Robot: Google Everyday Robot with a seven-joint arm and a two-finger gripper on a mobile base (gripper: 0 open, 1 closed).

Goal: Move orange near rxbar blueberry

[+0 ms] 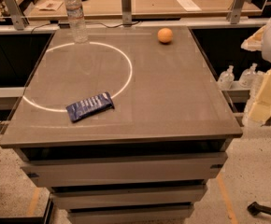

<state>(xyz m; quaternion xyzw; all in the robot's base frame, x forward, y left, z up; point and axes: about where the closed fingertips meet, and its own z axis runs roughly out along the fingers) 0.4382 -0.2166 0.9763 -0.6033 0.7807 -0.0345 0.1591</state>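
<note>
An orange (165, 35) sits alone near the far right corner of a grey desk (173, 101), well apart from the rxbar blueberry (89, 107), which lies flat toward the near left with its dark blue wrapper angled, right end tilted slightly away from the camera. The bar rests across the near arc of a bright ring of light (127, 73) reflected in the glossy top. A clear plastic water bottle (75, 15) stands upright at the far left corner, on the ring's far edge. The robot's gripper (265, 101), a blur of pale yellow and white, hangs off the right side of the desk, clear of the top and touching nothing; it is wide open. Shallow drawers (126, 171) stack beneath the desk top
</note>
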